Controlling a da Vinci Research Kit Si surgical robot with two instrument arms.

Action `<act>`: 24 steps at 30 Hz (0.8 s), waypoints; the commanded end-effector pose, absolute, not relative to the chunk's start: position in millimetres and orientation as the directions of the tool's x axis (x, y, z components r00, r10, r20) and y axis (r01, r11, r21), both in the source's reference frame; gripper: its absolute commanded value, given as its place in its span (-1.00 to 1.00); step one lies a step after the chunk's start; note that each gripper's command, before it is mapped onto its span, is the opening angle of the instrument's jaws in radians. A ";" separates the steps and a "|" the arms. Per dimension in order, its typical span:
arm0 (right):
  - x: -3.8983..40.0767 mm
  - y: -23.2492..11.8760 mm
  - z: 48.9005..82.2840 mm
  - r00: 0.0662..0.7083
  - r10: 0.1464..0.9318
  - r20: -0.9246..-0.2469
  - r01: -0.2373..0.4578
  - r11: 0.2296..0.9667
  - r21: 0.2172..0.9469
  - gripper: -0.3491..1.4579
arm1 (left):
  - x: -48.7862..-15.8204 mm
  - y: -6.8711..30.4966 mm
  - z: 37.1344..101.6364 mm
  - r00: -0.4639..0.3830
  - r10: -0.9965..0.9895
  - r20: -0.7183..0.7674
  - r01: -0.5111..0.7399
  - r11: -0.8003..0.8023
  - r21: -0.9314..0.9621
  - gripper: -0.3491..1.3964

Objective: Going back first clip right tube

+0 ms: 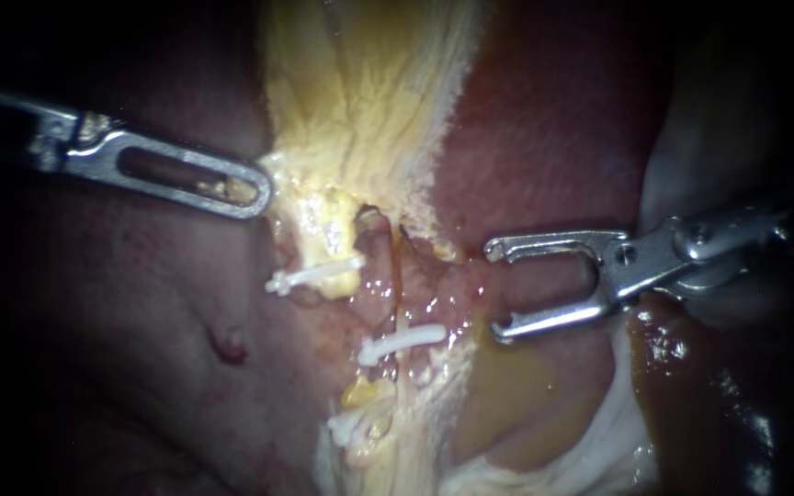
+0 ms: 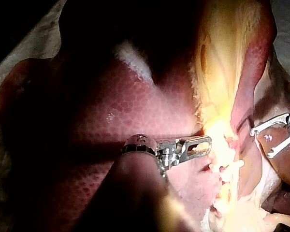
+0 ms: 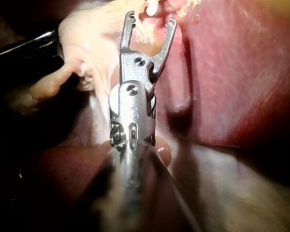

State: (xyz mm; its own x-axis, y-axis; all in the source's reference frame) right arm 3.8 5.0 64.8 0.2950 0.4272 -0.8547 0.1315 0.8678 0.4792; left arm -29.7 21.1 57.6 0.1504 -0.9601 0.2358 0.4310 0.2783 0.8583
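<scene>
Through the endoscope: shows a short white plastic clip (image 1: 402, 342) seated across the thin brownish right tube (image 1: 399, 289). Right of that clip and clear of it, shows the slender silver right instrument (image 1: 496, 289) with forked jaws wide apart and empty, seemingly placed for retreat. Up and left of the clip, shows the silver windowed left instrument (image 1: 255, 191) clamped on pale yellow fatty tissue (image 1: 360, 110), likely to stretch and expose the tubes.

From the left wrist: same pinch on yellow tissue; clip hard to pick out in glare.

From the right wrist: empty fork just short of a white clip end, not touching.
</scene>
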 end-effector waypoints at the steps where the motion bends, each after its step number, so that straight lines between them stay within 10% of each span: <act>1: 3.7 5.1 64.6 0.295 0.428 -0.854 0.132 0.867 0.480 -0.06 | -30.1 21.0 58.0 0.154 -0.959 0.237 0.429 0.281 0.858 -1.00; 24: 3.1 5.6 63.8 0.293 0.423 -0.857 0.133 0.870 0.475 -0.06 | -34.4 20.4 62.3 0.199 -0.951 0.236 0.410 0.299 0.861 -1.00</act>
